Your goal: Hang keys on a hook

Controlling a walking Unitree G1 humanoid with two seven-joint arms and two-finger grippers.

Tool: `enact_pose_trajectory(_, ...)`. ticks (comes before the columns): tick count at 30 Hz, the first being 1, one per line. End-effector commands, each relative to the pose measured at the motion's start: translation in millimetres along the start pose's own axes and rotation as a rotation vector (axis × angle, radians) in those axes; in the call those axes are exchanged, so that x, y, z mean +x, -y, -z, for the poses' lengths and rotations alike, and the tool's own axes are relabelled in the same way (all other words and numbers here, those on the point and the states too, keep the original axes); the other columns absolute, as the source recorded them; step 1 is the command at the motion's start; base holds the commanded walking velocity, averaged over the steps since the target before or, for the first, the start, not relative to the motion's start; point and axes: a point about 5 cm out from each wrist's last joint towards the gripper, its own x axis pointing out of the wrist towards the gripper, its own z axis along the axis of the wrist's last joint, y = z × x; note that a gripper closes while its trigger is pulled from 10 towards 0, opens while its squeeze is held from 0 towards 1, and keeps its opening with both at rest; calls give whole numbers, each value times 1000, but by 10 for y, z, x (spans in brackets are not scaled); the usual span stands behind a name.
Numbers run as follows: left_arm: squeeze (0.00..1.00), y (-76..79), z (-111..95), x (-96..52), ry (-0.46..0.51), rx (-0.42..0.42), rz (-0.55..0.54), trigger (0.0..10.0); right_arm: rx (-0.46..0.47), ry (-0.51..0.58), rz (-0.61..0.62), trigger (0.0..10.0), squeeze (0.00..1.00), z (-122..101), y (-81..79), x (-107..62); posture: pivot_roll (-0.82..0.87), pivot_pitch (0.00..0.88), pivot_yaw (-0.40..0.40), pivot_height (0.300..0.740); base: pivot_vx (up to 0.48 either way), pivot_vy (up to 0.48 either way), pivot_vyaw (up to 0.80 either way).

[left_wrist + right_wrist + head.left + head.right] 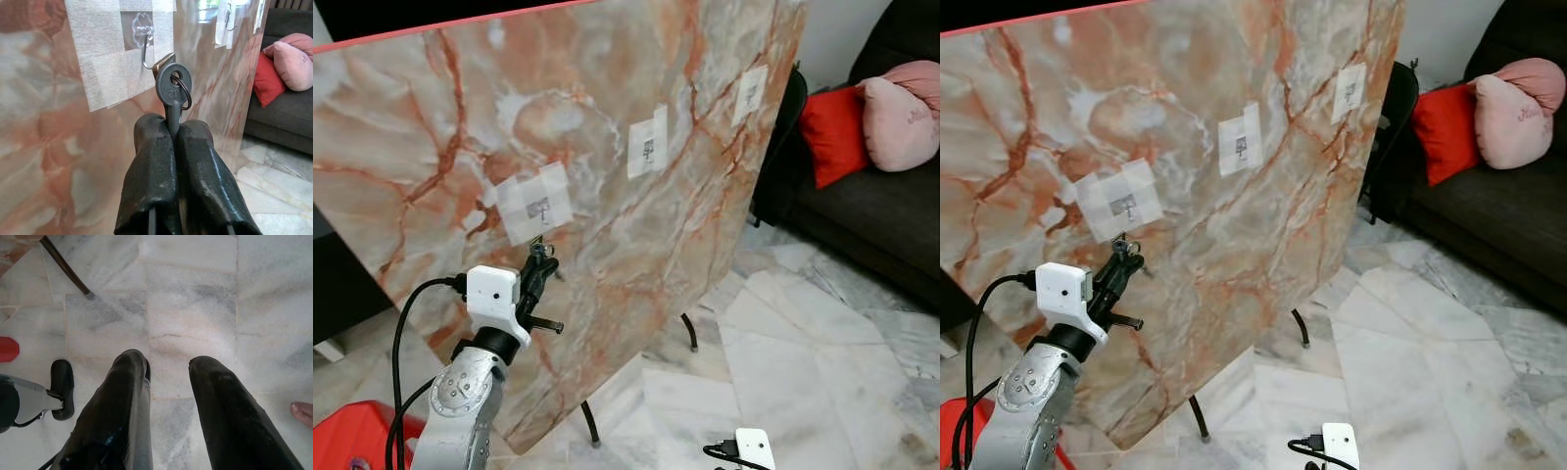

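A grey key point(171, 85) with a small ring sticks up from between the fingers of my left gripper point(172, 128), which is shut on it. The key's head sits just below and beside a clear hook point(143, 36) stuck on a white patch point(536, 204) of the tilted marble board point(607, 117). In the left eye view my left gripper point(539, 257) is raised close to that patch. Two more patches with hooks point(648, 144) lie further right on the board. My right gripper point(168, 364) hangs open over the floor.
The marble board leans on thin black legs point(590, 423). A dark sofa point(891, 215) with red point(832, 132) and pink point(901, 113) cushions stands at the right. A red object point(352, 436) lies at the lower left. A person's toes point(303, 412) show on the marble floor.
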Motion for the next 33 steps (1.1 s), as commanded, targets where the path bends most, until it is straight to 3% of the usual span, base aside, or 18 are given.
enact_pose_trajectory(1,0,25,-68,51,30,14,12,10000,7,10,8,10000,0,-15,21,-2,79,6,-48,740,0,0,0)
enact_pose_trajectory(7,0,60,-125,146,55,-17,26,10000,6,9,7,10000,0,-18,19,-1,80,7,-49,740,0,0,0)
enact_pose_trajectory(12,0,163,-124,219,47,-45,98,10000,3,10,6,10000,0,-21,14,0,79,8,-48,740,0,0,0)
enact_pose_trajectory(24,0,261,-90,397,42,-54,110,10000,6,9,5,10000,0,-18,5,1,73,5,-44,740,0,0,0)
enact_pose_trajectory(30,0,242,-85,356,50,-52,107,10000,19,14,8,10000,0,-15,5,0,73,7,-42,740,0,0,0)
enact_pose_trajectory(32,0,180,-67,271,47,-43,84,10000,24,18,8,10000,0,-15,5,-1,76,9,-43,740,0,0,0)
enact_pose_trajectory(33,0,91,-26,144,28,-25,49,10000,28,21,7,10000,0,-16,7,-1,75,9,-44,740,0,0,0)
